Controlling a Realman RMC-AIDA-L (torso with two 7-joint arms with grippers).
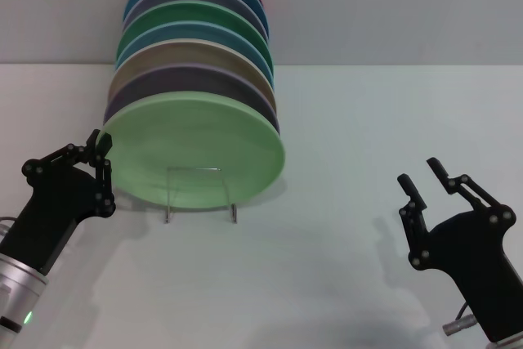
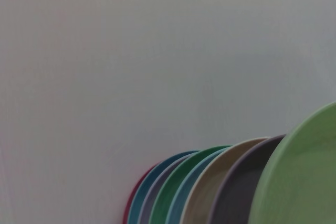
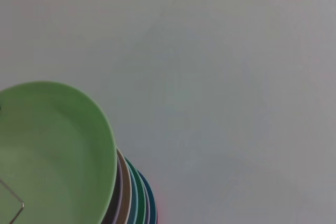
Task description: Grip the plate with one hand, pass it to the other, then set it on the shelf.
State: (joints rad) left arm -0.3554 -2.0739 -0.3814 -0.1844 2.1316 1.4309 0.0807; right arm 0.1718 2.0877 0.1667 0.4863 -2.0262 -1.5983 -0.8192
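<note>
The pale mint-green plate (image 1: pixel 196 149) stands tilted at the front of a row of plates, its lower part behind the thin-wire shelf frame (image 1: pixel 196 168). My left gripper (image 1: pixel 100 141) is at the plate's left rim, one finger in front of the rim and one behind, shut on it. My right gripper (image 1: pixel 425 176) is open and empty, low at the right, well apart from the plate. The plate also shows in the left wrist view (image 2: pixel 304 182) and in the right wrist view (image 3: pixel 52 150), where a bit of the wire frame (image 3: pixel 16 198) shows.
Behind the mint plate stands a row of several upright plates (image 1: pixel 196 38): dark purple, tan, blue, dark green, lavender, red at the back. They also show in the left wrist view (image 2: pixel 210 182). The pale tabletop (image 1: pixel 368 243) lies between rack and right gripper.
</note>
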